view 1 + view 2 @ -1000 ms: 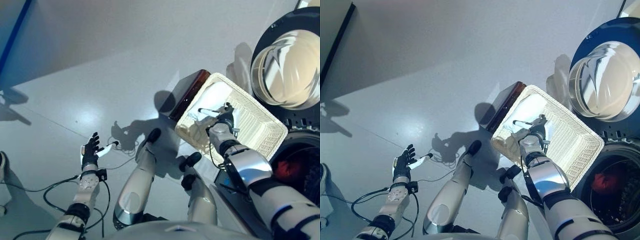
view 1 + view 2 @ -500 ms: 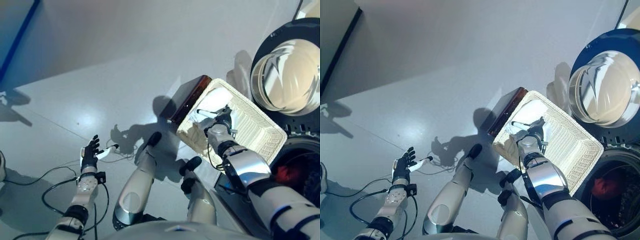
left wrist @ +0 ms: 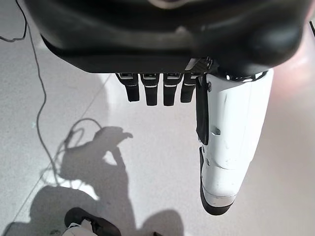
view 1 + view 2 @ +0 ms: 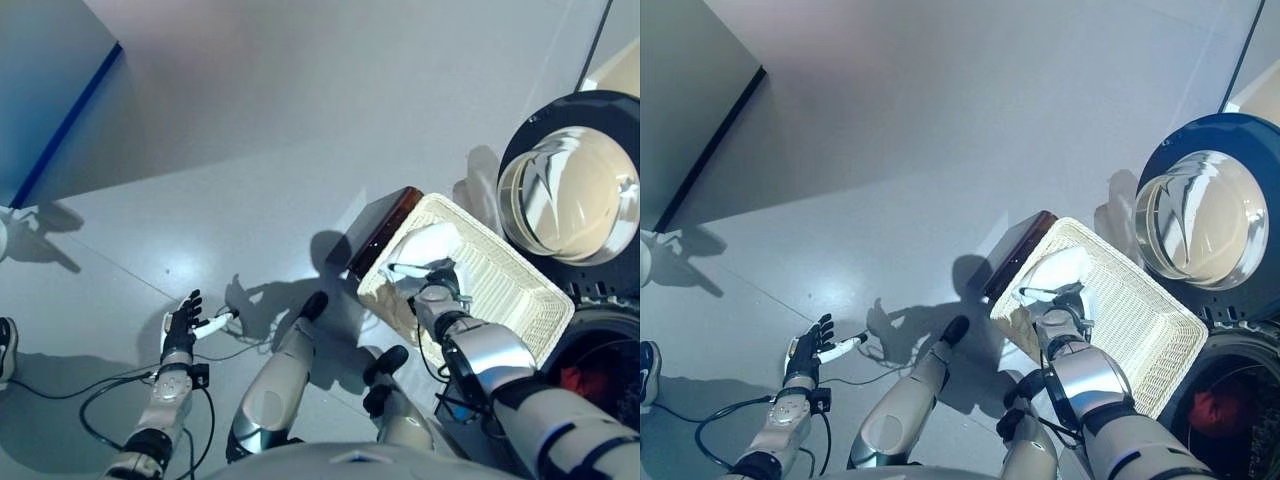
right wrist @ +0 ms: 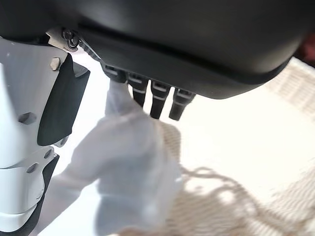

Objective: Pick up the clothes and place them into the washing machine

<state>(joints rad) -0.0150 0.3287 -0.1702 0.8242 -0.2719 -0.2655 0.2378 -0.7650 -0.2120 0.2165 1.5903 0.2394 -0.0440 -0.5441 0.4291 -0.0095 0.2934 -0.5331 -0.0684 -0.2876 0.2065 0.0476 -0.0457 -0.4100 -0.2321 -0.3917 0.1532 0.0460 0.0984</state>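
A white cloth (image 4: pixel 432 243) lies in the left end of the shallow wicker basket (image 4: pixel 510 285), which rests on a low dark brown box (image 4: pixel 385 228). My right hand (image 4: pixel 440 281) is down in the basket on the cloth. Its fingers (image 5: pixel 147 96) are straight and touch the bunched cloth (image 5: pixel 128 177), with the white-covered thumb (image 5: pixel 29 147) standing apart beside it. My left hand (image 4: pixel 182 322) is open and empty over the floor at the lower left. The washing machine's drum (image 4: pixel 600 370) is open at the lower right, with a red garment (image 4: pixel 583 378) inside.
The machine's round door (image 4: pixel 570 190) stands open just beyond the basket. A dark panel with a blue edge (image 4: pixel 60 120) stands at the upper left. A person's shoe (image 4: pixel 5 350) shows at the left edge.
The whole picture has shifted, so the camera has moved. My right hand stays on the white cloth in the basket. My left hand stays open over the floor.
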